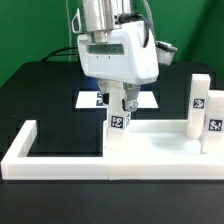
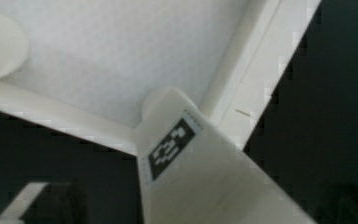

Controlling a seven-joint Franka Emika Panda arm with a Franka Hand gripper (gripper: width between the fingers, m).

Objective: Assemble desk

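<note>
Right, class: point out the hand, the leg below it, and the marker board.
hand (image 1: pixel 117 101), exterior view, between its fingertips.
leg (image 1: pixel 117 128), exterior view, on its tagged face.
marker board (image 1: pixel 86 99), exterior view, on its left visible part.

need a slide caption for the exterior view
Open gripper above an upright desk leg on the tabletop; two more legs stand nearby.

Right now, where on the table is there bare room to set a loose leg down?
Bare black table lies on the exterior view's left, beyond the border frame, and in front of it. Crowded: the open gripper hangs over a tagged leg on the tabletop, with two legs standing right.
</note>
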